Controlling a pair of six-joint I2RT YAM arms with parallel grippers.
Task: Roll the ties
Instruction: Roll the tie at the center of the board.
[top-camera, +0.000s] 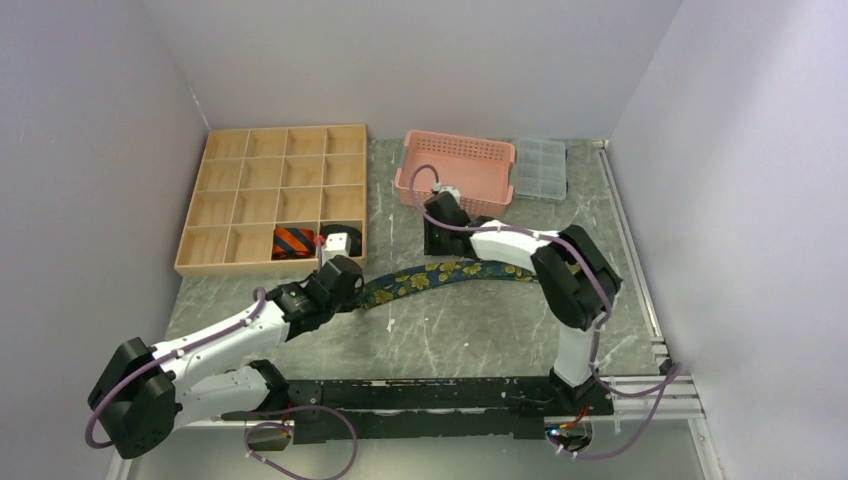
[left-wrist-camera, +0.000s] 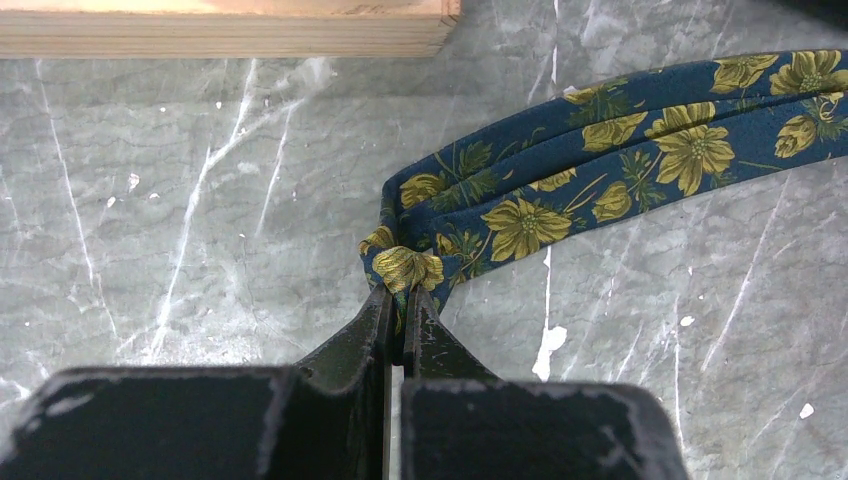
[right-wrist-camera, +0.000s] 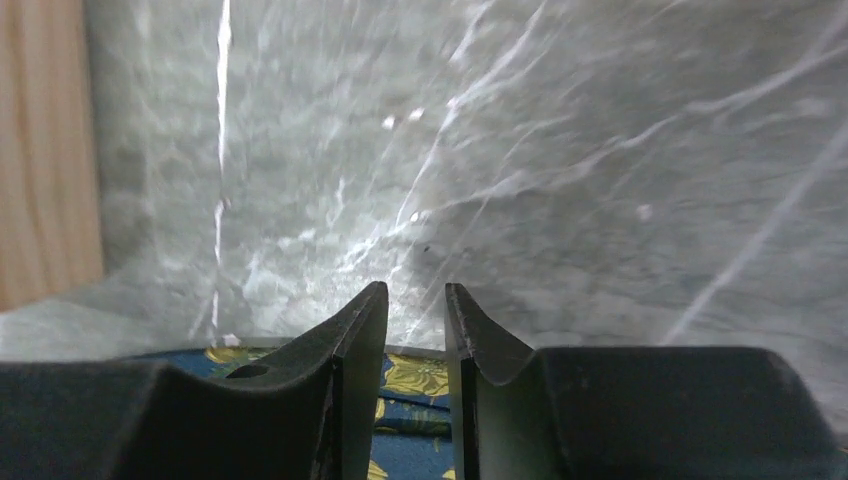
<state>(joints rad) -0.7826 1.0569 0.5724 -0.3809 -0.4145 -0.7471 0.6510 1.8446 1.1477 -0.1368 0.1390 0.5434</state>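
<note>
The floral tie (top-camera: 450, 272) lies flat across the middle of the bench (top-camera: 470, 330). It runs from just off the near right corner of the wooden tray (top-camera: 225, 200) towards the right edge. In the left wrist view its left end is doubled over into a small bunch. The left tool (left-wrist-camera: 403, 300) is clamped tight on that bunch, jaws pressed together with fabric between them. The right tool (right-wrist-camera: 415, 300) hangs over bare bench just behind the strip, further along, its jaws a narrow gap apart with nothing in them, and floral cloth shows just in front.

A striped tie (top-camera: 293, 241) already sits rolled in a compartment of the tray's near row. A dark roll (top-camera: 352, 234) is in the next compartment to the right, partly hidden.

The step in hand looks like starting the coil on the floral tie. To do it well, the pinched end should turn over onto the strip as a small, firm core, not a loose loop. The right tool would best come down on the flat cloth and hold it straight and lightly taut along the bench. Otherwise the roll may wander sideways or cone. The bunched end looks uneven, so squaring it first would help.
</note>
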